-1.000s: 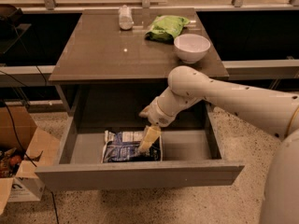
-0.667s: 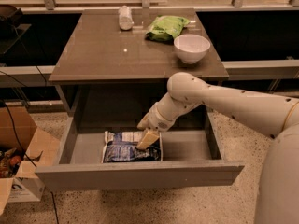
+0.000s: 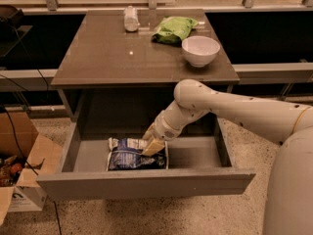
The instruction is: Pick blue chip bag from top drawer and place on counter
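Observation:
The blue chip bag (image 3: 131,155) lies flat on the floor of the open top drawer (image 3: 146,182), left of the middle. My gripper (image 3: 152,147) reaches down into the drawer from the right and its pale fingers rest on the bag's right end. The arm hides part of that end. The counter (image 3: 107,58) above the drawer is a brown-grey tabletop.
On the counter stand a white bowl (image 3: 200,50) at the right, a light green snack bag (image 3: 175,29) behind it and a small pale bottle (image 3: 130,18) lying at the back. A cardboard box (image 3: 22,175) sits on the floor to the left.
My gripper has moved slightly left and down onto the right end of the blue chip bag. The bag has not moved.

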{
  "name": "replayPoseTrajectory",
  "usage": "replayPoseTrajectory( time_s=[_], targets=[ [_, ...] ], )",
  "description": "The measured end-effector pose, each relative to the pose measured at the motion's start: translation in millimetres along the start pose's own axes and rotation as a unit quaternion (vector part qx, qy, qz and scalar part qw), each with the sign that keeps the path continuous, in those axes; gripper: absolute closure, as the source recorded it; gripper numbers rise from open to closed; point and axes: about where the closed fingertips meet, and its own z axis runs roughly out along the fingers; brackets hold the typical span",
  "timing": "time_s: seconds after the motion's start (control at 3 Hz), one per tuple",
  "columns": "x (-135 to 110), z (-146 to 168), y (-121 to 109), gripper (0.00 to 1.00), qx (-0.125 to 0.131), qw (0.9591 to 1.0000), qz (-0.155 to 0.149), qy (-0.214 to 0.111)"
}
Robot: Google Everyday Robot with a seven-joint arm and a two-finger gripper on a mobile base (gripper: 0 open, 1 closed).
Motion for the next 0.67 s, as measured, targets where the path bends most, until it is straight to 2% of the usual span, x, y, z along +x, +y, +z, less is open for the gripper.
replayPoseTrajectory(
  time_s=[0.33, 0.67],
  targets=[
    [-1, -1, 0, 0.91, 0.0, 1.0, 0.0, 0.0],
    [-16, -25, 6, 1.0, 0.021, 0.9994, -0.017, -0.023]
  ],
)
